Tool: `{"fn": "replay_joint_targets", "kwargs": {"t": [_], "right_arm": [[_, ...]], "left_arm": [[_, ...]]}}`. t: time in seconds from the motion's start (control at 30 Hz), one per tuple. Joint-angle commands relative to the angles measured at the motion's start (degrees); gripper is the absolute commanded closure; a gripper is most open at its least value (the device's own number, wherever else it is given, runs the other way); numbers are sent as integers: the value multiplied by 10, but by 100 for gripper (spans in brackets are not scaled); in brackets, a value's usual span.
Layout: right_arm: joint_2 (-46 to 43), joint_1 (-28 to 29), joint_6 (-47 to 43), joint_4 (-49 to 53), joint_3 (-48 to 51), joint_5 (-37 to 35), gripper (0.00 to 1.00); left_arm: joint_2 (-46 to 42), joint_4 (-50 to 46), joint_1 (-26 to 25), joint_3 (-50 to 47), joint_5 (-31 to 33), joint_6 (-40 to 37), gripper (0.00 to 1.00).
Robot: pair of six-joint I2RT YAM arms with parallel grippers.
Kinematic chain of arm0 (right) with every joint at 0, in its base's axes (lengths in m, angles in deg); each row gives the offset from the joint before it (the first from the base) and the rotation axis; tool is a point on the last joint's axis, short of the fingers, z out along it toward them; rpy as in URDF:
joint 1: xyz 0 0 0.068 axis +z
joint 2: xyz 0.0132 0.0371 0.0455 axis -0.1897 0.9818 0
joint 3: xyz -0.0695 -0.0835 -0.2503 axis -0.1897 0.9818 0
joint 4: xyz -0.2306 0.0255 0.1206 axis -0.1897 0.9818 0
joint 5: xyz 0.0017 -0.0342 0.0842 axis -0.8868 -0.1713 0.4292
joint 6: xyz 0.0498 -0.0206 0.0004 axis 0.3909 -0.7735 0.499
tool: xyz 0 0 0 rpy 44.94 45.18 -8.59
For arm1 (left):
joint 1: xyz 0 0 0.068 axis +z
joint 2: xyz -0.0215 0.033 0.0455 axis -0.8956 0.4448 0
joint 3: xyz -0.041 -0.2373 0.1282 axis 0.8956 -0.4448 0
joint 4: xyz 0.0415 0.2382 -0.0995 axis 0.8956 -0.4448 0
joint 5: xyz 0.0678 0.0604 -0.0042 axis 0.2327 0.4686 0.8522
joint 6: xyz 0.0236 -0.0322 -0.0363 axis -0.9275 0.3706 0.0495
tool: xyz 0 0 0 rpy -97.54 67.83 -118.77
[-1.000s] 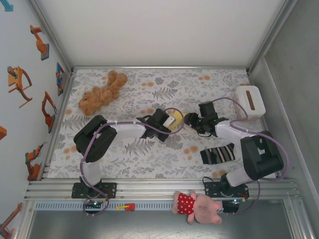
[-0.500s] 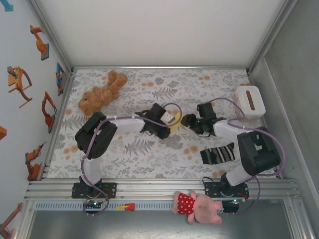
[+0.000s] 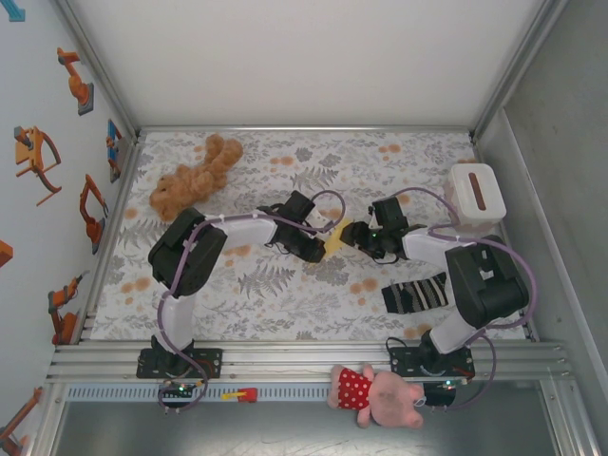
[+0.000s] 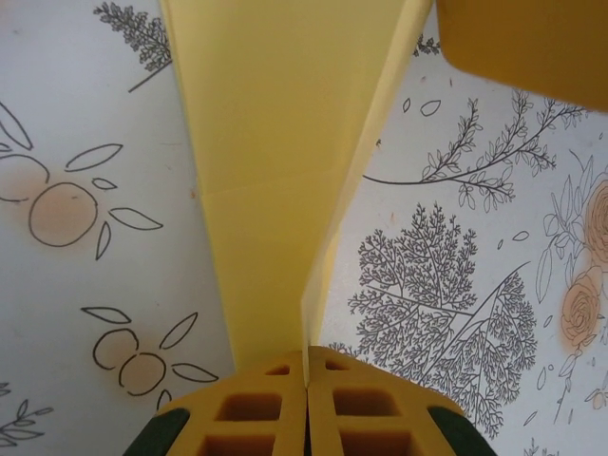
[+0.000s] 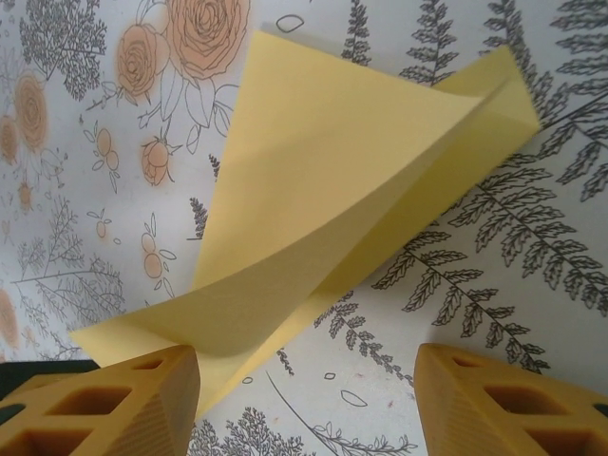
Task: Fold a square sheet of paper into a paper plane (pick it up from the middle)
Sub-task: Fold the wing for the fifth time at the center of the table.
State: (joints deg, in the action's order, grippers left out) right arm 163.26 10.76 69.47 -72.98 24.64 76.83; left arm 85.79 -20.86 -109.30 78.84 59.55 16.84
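Paper plane [image 3: 334, 237], part-formed, sits near the middle of the floral-printed surface [image 3: 285, 294], between the two tool heads and nearer the back half than the arm bases. Material is thin pale-yellow paper. In the left wrist view the paper plane [image 4: 275, 171] runs away from the camera as a long folded strip with one raised crease line, narrowing toward the tool. The left tool [image 4: 306, 366] has its yellow fingers pressed together with the narrow end of the paper pinched between them. From above, the left tool [image 3: 321, 243] meets the paper from the left side. The right tool [image 3: 355, 235] approaches from the right side, just beside the paper. In the right wrist view the paper plane [image 5: 351, 190] shows as a tapering folded shape with one flap lifted off the layer beneath, its far corner pointing to the upper right. The right tool [image 5: 304, 356] is spread, its two fingers standing well apart and nothing clamped between them. A low corner of the paper reaches the finger on the left of that view; contact there cannot be confirmed. Other items noted: brown teddy [image 3: 195, 180] at the back left, white box [image 3: 475, 195] with a brown slot at the right edge, striped sock [image 3: 415, 293] in front of the right tool, and pink plush toy [image 3: 378, 396] lying on the front rail.
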Motion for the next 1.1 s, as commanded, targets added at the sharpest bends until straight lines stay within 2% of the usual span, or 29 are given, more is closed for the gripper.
{"fn": "replay_joint_targets", "kwargs": {"t": [0.0,0.27,0.53,0.73,1.07], "right_arm": [[11,9,-28,-4,-6,9,38],[24,28,-44,23,-22,-22,33],[52,33,-8,81,-49,-86,33],[68,33,0,114,-55,-119,41],[81,33,-11,116,-61,-116,54]], "left_arm": [[17,-37,4,22,-34,11,92],[35,-62,7,39,-43,15,92],[33,-62,6,39,-43,13,91],[25,-58,10,35,-44,17,87],[-16,-9,16,11,-57,49,77]]}}
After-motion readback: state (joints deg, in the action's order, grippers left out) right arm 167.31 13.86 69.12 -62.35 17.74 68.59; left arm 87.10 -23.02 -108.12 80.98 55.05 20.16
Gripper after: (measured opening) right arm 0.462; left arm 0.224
